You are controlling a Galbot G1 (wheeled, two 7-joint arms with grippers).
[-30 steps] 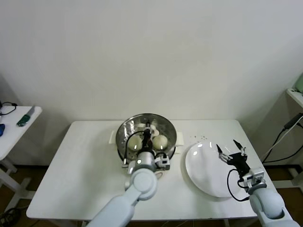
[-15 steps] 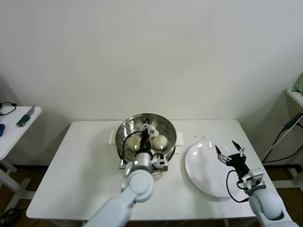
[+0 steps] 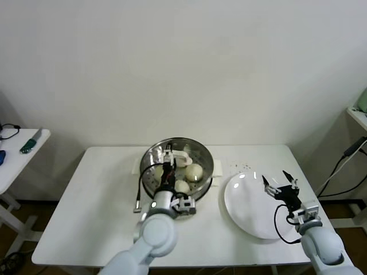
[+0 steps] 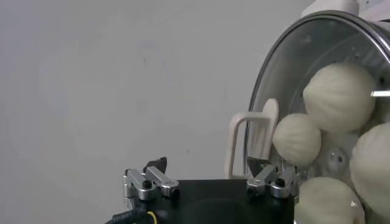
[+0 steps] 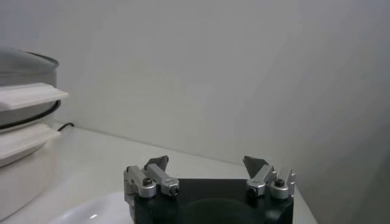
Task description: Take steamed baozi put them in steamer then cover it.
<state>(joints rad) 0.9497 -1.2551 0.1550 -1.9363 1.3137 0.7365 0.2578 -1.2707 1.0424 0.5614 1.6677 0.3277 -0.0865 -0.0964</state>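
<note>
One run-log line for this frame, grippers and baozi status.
left gripper: open, at steamer near rim | right gripper: open, over empty plate | baozi: inside steamer | lid: on

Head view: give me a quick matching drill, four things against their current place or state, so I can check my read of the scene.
Things:
1. steamer
2. plate
3. left gripper
4. right gripper

States:
a. open, over the plate's right part
b. bare, on the table right of the steamer
c. holds baozi, covered
d. open, at the steamer's near side

Pairs: 1-c, 2-b, 3-d, 4-a
</note>
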